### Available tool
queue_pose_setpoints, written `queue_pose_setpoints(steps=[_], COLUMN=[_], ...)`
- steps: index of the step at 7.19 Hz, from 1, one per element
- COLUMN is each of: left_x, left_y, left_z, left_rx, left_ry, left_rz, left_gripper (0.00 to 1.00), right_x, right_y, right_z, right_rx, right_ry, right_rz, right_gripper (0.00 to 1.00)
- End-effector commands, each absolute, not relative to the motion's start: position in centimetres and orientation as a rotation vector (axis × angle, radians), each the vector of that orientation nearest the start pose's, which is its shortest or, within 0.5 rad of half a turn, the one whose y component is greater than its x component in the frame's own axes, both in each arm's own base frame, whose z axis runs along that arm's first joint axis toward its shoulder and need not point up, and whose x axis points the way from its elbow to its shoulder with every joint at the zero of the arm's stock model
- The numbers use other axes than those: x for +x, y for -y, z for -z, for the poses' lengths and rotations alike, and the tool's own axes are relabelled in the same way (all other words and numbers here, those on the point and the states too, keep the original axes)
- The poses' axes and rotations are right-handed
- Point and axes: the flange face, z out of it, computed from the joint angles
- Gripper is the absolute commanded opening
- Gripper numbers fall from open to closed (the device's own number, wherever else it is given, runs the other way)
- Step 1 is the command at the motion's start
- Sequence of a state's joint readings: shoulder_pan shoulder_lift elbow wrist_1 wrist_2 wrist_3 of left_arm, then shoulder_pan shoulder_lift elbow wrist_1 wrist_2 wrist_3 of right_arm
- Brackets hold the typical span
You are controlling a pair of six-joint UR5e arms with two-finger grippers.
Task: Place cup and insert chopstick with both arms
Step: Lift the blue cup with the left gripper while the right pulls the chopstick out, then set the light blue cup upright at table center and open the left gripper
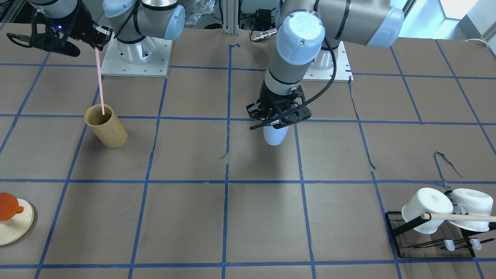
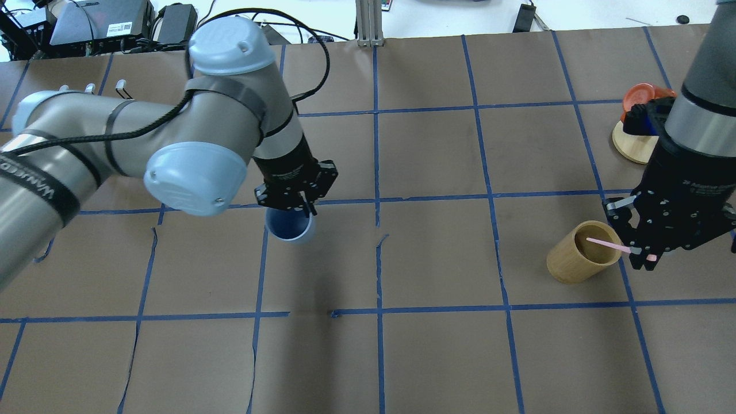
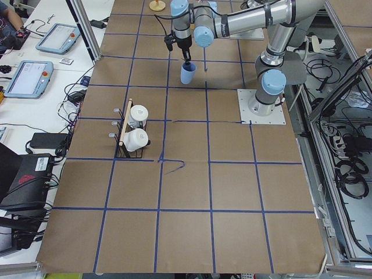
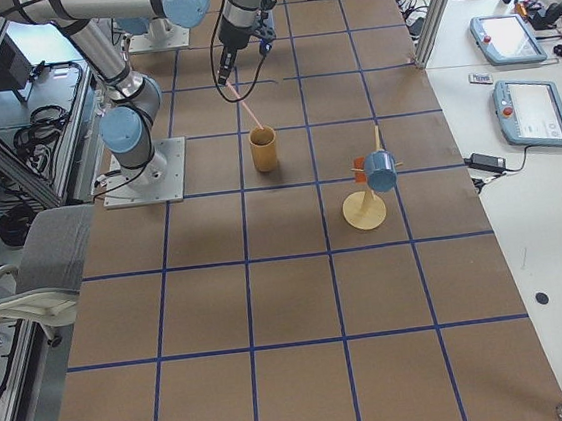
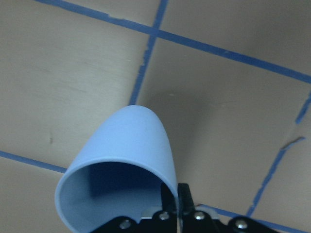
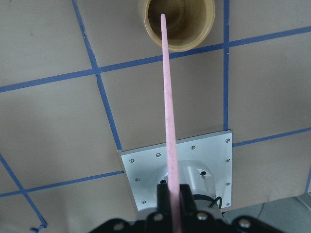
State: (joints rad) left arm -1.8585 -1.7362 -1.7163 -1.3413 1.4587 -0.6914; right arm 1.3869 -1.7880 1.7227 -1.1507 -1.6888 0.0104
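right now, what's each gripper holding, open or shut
Left gripper: shut on the blue cup, at its rim.
Right gripper: shut on the pink chopstick, tip at the wooden cup mouth.

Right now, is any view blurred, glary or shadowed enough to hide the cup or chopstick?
Left wrist view: the blue cup looms close, slightly soft, its shadow falling right on the paper. Right wrist view: the pink chopstick is crisp; the wooden cup is cut by the top edge. Front-facing view: bright glare top right, away from both.
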Motion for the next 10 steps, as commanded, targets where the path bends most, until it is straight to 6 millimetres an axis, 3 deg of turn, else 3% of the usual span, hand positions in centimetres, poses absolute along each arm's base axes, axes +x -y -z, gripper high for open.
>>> queue_pose_setpoints(steps=[1, 2, 3, 5, 7, 8, 9, 10], left_x=[-35.6, -36.3, -37.0, -38.3, -39.2, -39.2, -39.3, -39.2], left_y=[49.5, 51.1, 53.1, 56.1, 55.8, 55.9, 55.9, 55.9], left_z=[-33.9, -32.9, -32.6, -31.3, -30.5, -29.9, -29.8, -29.9], left_rx=[-0.782, -0.792, -0.786, -0.834, -0.852, -0.851, -0.849, -0.837], left_ry=[-3.156, -3.154, -3.169, -3.158, -3.163, -3.157, -3.157, -3.162], left_rz=[-0.133, -0.13, -0.098, -0.104, -0.171, -0.182, -0.186, -0.183], left_gripper=[0.0, 0.0, 0.0, 0.0, 0.0, 0.05, 0.99, 1.0], right_x=[5.5, 5.5, 6.6, 6.3, 6.2, 6.1, 6.1, 6.1], right_y=[37.9, 38.7, 38.8, 39.2, 40.0, 40.1, 40.1, 40.4], right_z=[-51.2, -51.4, -52.1, -52.6, -52.5, -52.4, -52.4, -52.4], right_rx=[0.256, 0.251, 0.275, 0.269, 0.271, 0.266, 0.261, 0.259], right_ry=[-3.174, -3.165, -3.049, -3.08, -3.078, -3.078, -3.079, -3.082], right_rz=[-0.497, -0.489, -0.496, -0.473, -0.482, -0.487, -0.485, -0.471], right_gripper=[0.0, 0.0, 0.0, 0.0, 0.0, 0.0, 0.0, 0.0])
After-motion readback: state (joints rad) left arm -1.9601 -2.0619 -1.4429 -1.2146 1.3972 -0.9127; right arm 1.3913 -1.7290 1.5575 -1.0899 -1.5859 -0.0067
